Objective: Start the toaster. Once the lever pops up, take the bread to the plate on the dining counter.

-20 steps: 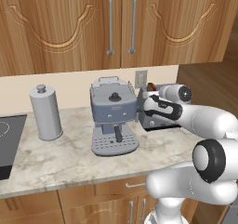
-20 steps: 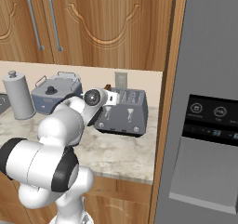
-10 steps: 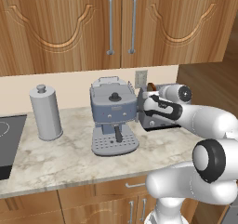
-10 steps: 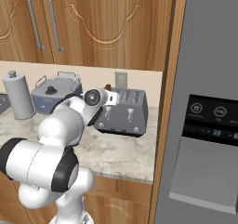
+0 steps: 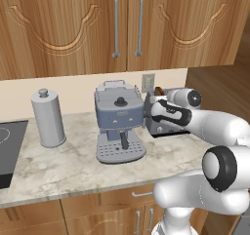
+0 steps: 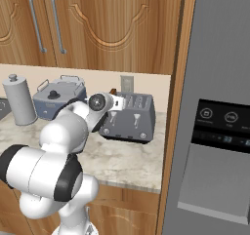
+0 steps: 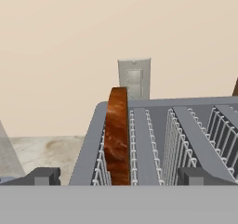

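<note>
The gripper [image 7: 119, 175] stood with fingers wide apart, holding nothing, at the toaster's [image 6: 129, 117] end. The bread [image 7: 117, 137] stood upright in the slot at eleven o'clock.

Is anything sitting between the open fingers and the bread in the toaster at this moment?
Nothing visible does. In the hand view the bread stands upright in the leftmost slot of the toaster, and the two fingers sit apart at the toaster's near edge, with only open slots and wire guides ahead.
</note>
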